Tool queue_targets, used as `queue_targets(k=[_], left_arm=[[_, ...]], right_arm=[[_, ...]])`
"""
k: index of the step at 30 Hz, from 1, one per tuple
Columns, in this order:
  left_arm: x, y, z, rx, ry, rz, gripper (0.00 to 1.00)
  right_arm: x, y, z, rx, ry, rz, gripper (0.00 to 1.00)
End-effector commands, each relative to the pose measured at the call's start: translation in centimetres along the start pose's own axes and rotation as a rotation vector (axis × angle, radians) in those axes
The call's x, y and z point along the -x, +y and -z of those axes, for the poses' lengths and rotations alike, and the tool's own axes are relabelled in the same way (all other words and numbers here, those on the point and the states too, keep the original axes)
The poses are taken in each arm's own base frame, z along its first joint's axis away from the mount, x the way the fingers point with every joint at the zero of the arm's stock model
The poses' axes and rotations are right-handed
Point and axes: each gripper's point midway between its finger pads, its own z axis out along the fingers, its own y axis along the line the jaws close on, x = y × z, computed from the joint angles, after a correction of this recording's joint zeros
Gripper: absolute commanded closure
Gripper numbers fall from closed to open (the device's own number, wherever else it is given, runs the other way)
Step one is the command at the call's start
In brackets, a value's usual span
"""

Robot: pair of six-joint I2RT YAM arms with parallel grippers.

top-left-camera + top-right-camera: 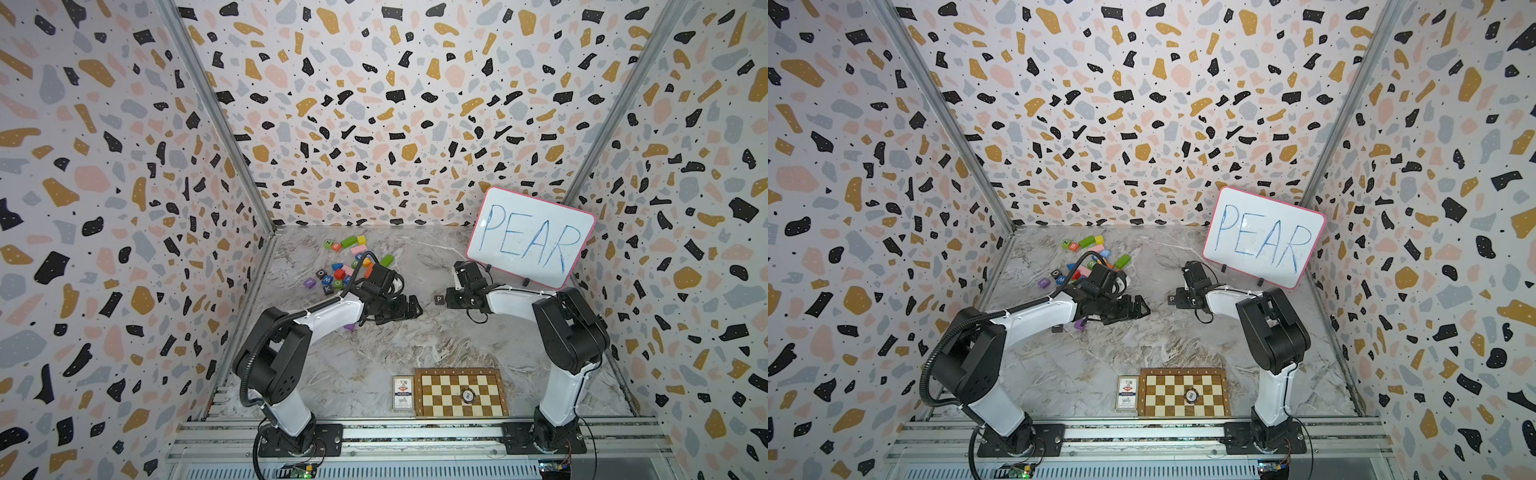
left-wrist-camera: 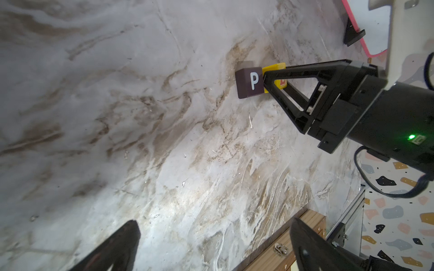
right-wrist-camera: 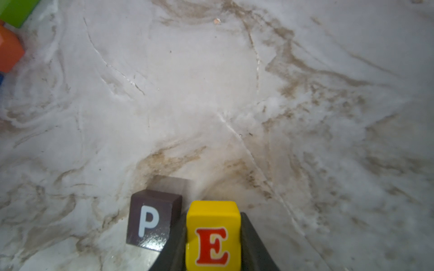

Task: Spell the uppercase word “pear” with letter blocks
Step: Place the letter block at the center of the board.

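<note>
Right end effector (image 2: 274, 79) grips E block (image 3: 213, 234) at marble tabletop (image 3: 234, 93), terrazzo walls (image 1: 374, 104) around.

We see three walls (image 1: 374, 104) papered in terrazzo flecks of black, ochre, pink and grey, silver corner posts (image 1: 211, 99) where they meet, a grey-white marbled floor (image 1: 415, 340) veined with brown, a ribbed aluminium rail (image 1: 415, 434) along our near edge, soft even light

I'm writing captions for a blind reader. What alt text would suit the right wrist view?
The right pincer grips a yellow E block, set close beside a dark P block on a marble table. A green brick and an orange block peek in at one corner.
</note>
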Motion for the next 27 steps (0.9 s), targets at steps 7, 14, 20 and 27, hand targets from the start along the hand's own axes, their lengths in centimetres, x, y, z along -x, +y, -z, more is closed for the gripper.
queue_targets(k=[7, 14, 20, 27], left_arm=[[0.3, -0.6, 1.0, -0.032, -0.033, -0.002, 0.01], [0.4, -0.8, 1.0, -0.04, -0.032, -0.002, 0.01], [0.3, -0.8, 0.9, -0.04, -0.029, 0.0, 0.01], [0.3, -0.8, 0.9, -0.043, -0.03, 0.0, 0.01]], right_arm=[[1.3, 0.8, 0.8, -0.007, -0.024, -0.011, 0.61], [1.6, 1.0, 1.2, -0.014, -0.031, -0.008, 0.59], [1.9, 0.9, 1.3, -0.02, -0.038, -0.011, 0.61], [2.0, 1.0, 1.4, -0.026, -0.043, -0.023, 0.65]])
